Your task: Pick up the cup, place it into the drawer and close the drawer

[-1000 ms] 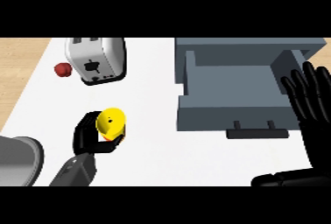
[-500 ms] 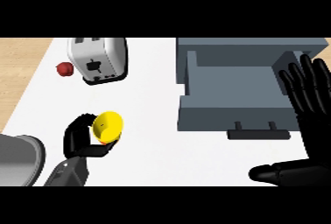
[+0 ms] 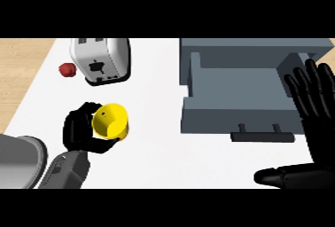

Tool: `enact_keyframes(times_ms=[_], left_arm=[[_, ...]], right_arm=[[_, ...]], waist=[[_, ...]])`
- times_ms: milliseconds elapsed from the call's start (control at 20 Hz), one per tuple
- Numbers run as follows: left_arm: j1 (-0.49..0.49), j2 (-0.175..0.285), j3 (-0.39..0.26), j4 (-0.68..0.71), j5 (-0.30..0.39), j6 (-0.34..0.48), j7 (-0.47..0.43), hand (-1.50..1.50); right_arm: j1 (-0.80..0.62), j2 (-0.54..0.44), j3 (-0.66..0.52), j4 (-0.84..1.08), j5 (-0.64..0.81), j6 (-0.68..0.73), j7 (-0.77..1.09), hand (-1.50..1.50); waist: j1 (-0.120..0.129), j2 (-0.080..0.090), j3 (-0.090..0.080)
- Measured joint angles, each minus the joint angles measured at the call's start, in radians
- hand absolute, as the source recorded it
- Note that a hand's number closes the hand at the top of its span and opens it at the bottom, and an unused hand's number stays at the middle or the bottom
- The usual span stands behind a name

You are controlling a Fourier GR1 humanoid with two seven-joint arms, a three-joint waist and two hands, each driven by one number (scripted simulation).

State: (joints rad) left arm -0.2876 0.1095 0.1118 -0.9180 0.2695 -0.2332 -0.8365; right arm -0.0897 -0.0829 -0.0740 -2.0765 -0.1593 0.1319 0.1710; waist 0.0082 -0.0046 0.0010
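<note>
head view: left hand (image 3: pixel 79 131) curled round yellow plastic cup (image 3: pixel 111 119), cup tilted, nudged up and right since half-second ago, well apart from open grey drawer (image 3: pixel 235 84). right hand (image 3: pixel 319 131) spread beside drawer. carry likely beginning.

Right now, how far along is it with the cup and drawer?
Done: the left hand is curled round the cup. In hand: the carry; the cup is left of the open drawer. Left: put it in, shut the drawer. The right hand rests open at the right.
</note>
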Motion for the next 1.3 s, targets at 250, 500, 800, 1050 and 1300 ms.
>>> enact_keyframes(times_ms=[250,500,800,1050,1300], left_arm=[[-0.003,-0.036,-0.058,-0.223,0.017,0.043,0.175,1.50],[-0.066,-0.069,-0.087,-0.388,0.033,0.133,0.359,1.50],[-0.178,-0.094,-0.135,-0.502,0.016,0.266,0.525,1.50],[-0.322,-0.094,-0.129,-0.455,-0.012,0.326,0.589,1.50],[-0.455,-0.104,-0.154,-0.401,-0.044,0.404,0.657,1.50]], right_arm=[[-0.001,0.000,0.006,-0.011,0.003,-0.007,0.022,-1.50],[0.006,-0.004,0.003,-0.024,0.001,-0.004,0.025,-1.50],[0.010,0.000,0.009,-0.009,0.017,-0.001,0.002,-1.50],[-0.002,-0.002,0.003,0.007,0.016,0.000,-0.006,-1.50],[0.003,-0.023,-0.028,0.019,-0.020,0.029,-0.017,-1.50]], waist=[[-0.001,0.000,0.000],[-0.005,0.001,0.000],[-0.009,0.003,-0.001],[-0.013,0.004,-0.001],[-0.017,0.005,-0.001]])
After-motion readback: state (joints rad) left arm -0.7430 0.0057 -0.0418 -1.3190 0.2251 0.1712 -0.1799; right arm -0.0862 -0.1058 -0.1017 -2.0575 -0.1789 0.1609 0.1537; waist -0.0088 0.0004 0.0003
